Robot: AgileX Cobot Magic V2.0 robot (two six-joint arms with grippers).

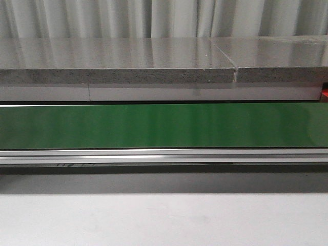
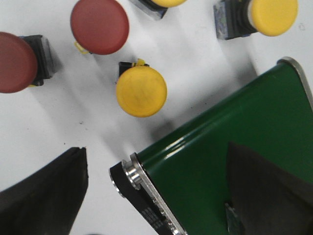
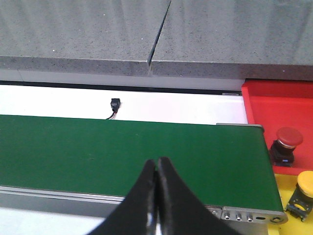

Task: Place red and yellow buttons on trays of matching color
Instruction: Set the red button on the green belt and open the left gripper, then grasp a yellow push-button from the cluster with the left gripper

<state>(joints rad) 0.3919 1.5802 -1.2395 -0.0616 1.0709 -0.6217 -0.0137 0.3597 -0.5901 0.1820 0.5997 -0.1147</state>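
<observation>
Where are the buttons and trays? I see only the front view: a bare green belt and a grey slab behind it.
Observer: The left wrist view shows loose buttons on the white table by the belt's end: a yellow button nearest the green belt, and a red button just beyond it.
Operator: Are any sorted already?
Observer: Yes. In the right wrist view a red-capped button sits in the red tray, past the belt's other end.
Operator: And the yellow tray?
Observer: The yellow tray lies beside the red one, holding a yellow-capped button.
Operator: What are the grippers doing?
Observer: The right gripper is shut and empty over the belt; the left gripper is open.
</observation>
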